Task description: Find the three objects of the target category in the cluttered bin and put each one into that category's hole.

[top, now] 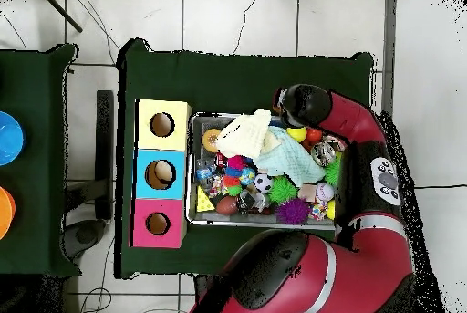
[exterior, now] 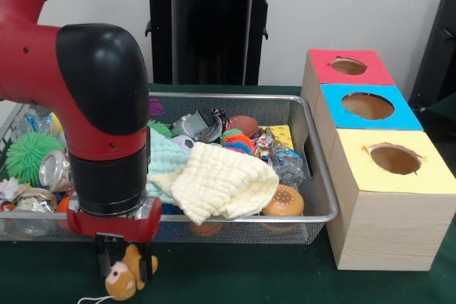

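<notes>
Black two-finger gripper [exterior: 125, 265] is clamping a small orange-brown plush toy [exterior: 122, 279], apparently an animal, with the wire-mesh bin [exterior: 313, 176] behind it.

a green cloth [exterior: 249, 275] covers the table. black chair [exterior: 438, 48] at the side. blue plate [top: 7, 138] and orange plate [top: 5, 213] sit on another table.
</notes>
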Controlling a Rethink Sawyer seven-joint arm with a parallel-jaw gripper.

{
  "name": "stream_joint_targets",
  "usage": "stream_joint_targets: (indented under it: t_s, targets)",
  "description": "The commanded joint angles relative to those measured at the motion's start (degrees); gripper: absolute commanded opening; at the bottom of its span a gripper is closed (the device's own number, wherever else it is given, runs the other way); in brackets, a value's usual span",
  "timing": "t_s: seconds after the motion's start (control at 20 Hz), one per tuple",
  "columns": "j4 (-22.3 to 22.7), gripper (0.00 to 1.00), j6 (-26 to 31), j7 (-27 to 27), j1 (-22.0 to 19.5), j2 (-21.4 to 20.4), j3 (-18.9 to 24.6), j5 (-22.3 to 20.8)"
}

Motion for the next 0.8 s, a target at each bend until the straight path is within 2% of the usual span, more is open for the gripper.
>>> stream_joint_targets:
  t_s: [0.05, 0.2, 0.25, 0.4, 0.8]
  targets:
    - [1.87, 1.00, 5.27, 1.69, -1.56, 1.77, 0.92, -1.38]
    - [1.80, 1.00, 4.36, 1.47, -1.51, 1.71, 0.89, -1.81]
    - [1.69, 0.00, 4.11, 1.59, -1.37, 1.69, 0.71, -2.00]
    - [1.32, 0.00, 1.52, 1.99, -0.79, 1.64, -0.29, -3.20]
    - [-0.09, 0.00, 0.18, 2.39, -0.31, 1.75, -1.16, -3.65]
